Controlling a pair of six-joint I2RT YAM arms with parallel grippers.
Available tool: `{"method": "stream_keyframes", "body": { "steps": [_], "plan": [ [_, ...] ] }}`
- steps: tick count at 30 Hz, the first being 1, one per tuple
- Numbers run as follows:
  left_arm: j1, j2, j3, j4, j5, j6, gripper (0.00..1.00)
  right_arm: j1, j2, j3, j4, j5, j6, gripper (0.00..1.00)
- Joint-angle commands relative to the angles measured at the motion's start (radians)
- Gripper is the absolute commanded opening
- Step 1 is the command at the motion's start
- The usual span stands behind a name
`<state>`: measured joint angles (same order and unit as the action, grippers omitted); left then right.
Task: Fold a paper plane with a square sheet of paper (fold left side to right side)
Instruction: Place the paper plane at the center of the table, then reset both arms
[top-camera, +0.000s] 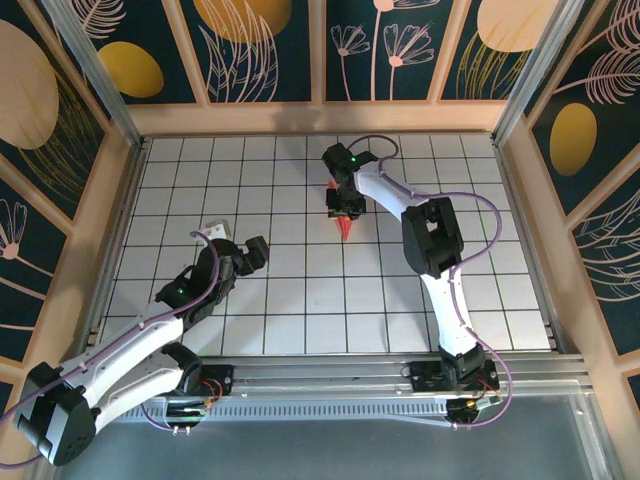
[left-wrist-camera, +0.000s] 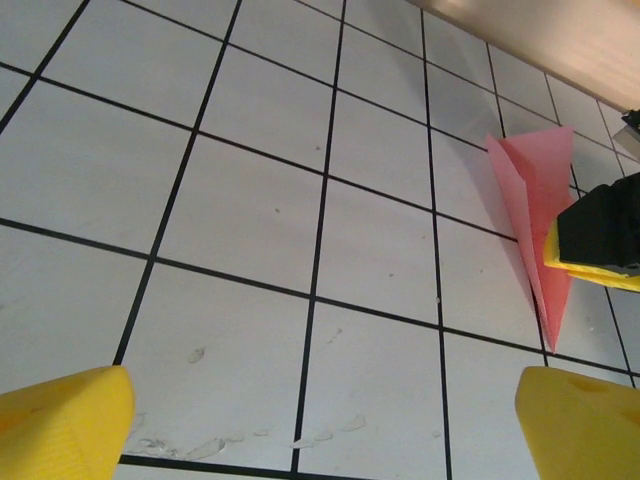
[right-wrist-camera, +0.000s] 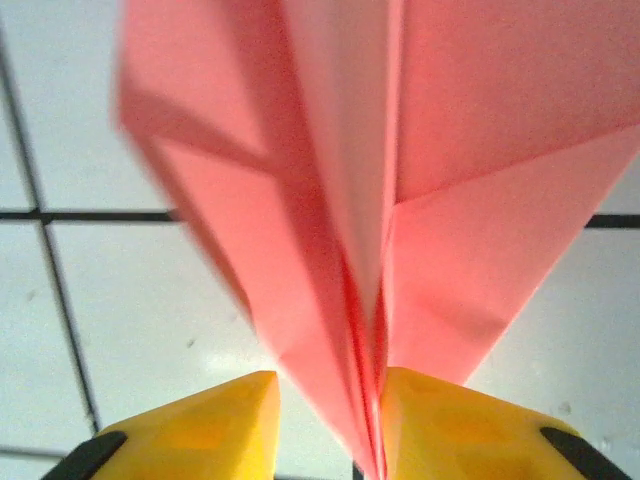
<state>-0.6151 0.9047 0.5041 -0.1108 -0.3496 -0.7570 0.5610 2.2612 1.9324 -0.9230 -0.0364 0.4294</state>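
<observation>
Tiled table, right arm outstretched — releasing paper plane

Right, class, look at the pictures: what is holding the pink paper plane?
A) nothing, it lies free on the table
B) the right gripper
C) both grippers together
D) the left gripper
A: in the right wrist view, the paper plane lies free, its centre fold between the parted fingers of the right gripper. The left gripper is open over the tiled table, apart from the plane.
</observation>
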Motion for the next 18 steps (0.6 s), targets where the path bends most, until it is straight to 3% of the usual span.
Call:
{"method": "stream_keyframes", "body": {
  "steps": [1,6,13,18],
  "plan": [
    [0.005,0.014,0.054,-0.015,-0.037,0.028,0.99,0.023,-0.140,-0.029,-0.010,0.057,0.005,0.36],
    [0.030,0.046,0.114,-0.016,-0.069,0.071,0.99,0.025,-0.308,-0.142,0.028,0.146,-0.004,0.44],
    [0.186,0.048,0.148,0.017,-0.030,0.120,0.99,0.006,-0.661,-0.482,0.238,0.272,-0.043,0.62],
    [0.240,0.020,0.138,0.062,-0.146,0.179,0.99,-0.029,-0.893,-0.740,0.412,0.342,-0.089,0.73]
  ]
}}
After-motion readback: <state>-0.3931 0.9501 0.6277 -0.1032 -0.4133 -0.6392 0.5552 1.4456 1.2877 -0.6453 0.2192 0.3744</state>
